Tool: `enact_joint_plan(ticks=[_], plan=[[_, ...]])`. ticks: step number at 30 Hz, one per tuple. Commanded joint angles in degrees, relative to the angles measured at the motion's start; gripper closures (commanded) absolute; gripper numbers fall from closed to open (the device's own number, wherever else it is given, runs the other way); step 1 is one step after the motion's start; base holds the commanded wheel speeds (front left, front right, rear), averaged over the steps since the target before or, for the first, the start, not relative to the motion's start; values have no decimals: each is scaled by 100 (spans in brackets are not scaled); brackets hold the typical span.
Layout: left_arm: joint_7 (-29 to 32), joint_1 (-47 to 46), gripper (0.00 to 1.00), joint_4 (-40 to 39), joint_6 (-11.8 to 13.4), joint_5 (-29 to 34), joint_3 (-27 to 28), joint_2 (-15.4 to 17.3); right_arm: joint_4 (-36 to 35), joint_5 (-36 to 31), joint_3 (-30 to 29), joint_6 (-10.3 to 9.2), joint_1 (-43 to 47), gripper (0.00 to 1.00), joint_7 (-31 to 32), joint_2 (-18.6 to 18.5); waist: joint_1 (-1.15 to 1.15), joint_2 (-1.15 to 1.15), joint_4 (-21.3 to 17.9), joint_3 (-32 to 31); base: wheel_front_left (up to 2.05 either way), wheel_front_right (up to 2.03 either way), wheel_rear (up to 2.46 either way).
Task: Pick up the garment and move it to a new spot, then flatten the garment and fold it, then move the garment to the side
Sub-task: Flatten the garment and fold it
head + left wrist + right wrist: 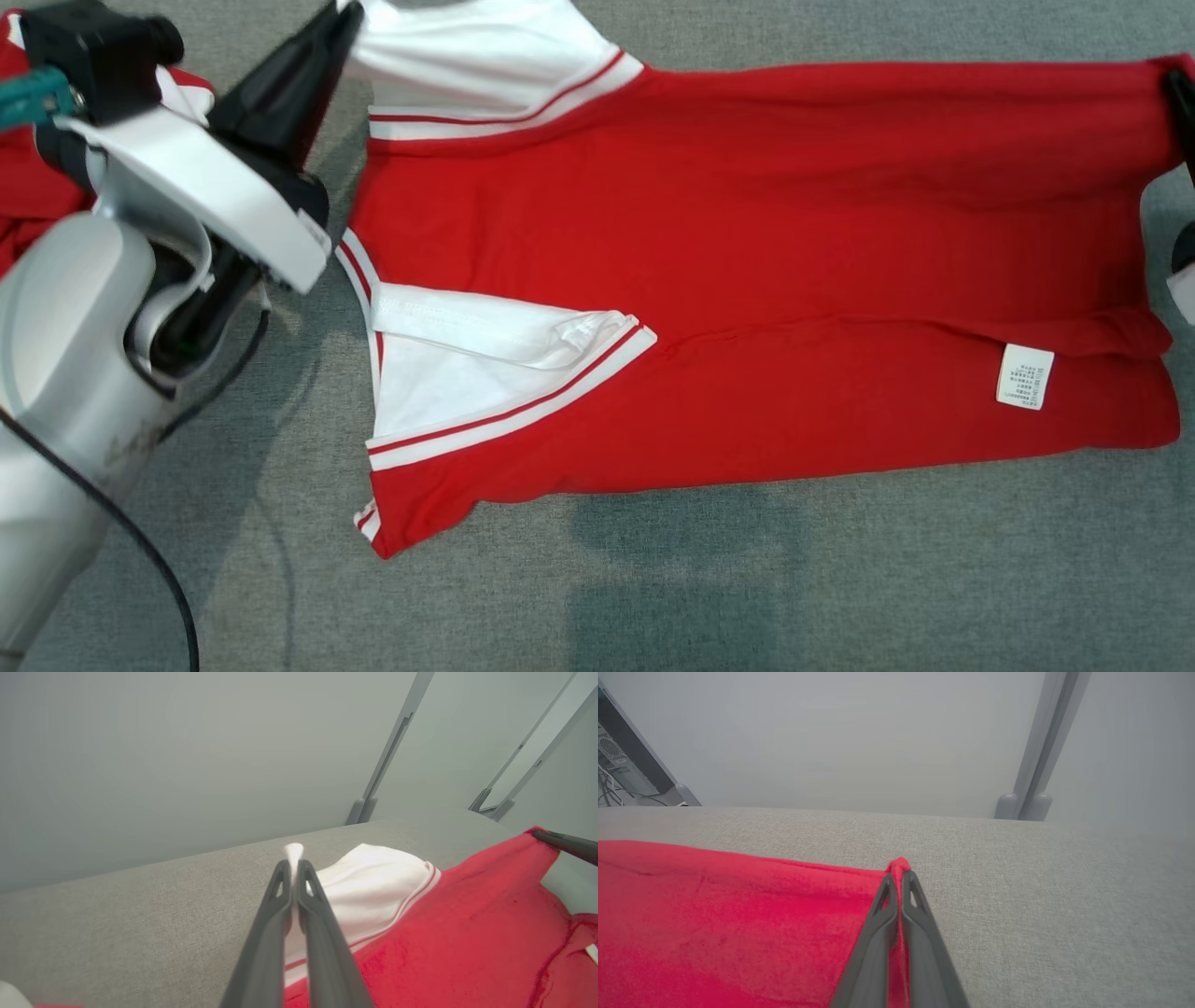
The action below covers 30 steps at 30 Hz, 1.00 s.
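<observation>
Head view: red-and-white T-shirt (747,233) lies lengthwise on the grey fabric surface (653,579).
Left wrist view: left gripper (293,864) pinched shut on the white sleeve (373,882).
Right wrist view: right gripper (900,873) pinched shut on the red hem corner.
You look mid-fold. Next, carry both corners over evenly, keeping the edge taut.

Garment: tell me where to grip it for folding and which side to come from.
Grip the garment at its far edge's two ends: the white sleeve and the red hem corner, where the left end effector and right end effector are shut. Come in low from the near side; it lies spread flat, so probably only edges can be pinched.
</observation>
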Motion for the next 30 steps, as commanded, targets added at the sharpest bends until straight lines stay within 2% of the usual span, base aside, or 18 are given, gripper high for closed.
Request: enact_joint_plan(ticks=[1,6,12,14,21,30], plan=[[-19,168,100,-425,131,-58,229,380,-218,129,-72,7,404,100,-85,-272,0,0,31,-64,0,0,0],[84,781,100,-1393,484,-226,258,682,-495,228,-282,7,949,100,-79,-559,0,0,120,-175,0,0,0],[261,1514,100,-2437,932,-461,261,1038,-830,226,-642,7,1618,100,-91,-693,0,0,226,-265,0,0,0],[246,1625,100,-2578,1011,-487,279,1088,-891,223,-723,7,1728,100,-114,-696,0,0,247,-282,0,0,0],[161,2377,100,-3574,1523,-658,360,1404,-1377,130,-1290,7,2617,100,-73,-688,0,0,390,-398,0,0,0],[334,2949,100,-4037,1810,-912,228,1559,-1812,-24,-1836,7,3451,100,306,-462,0,0,509,-488,0,0,0]])
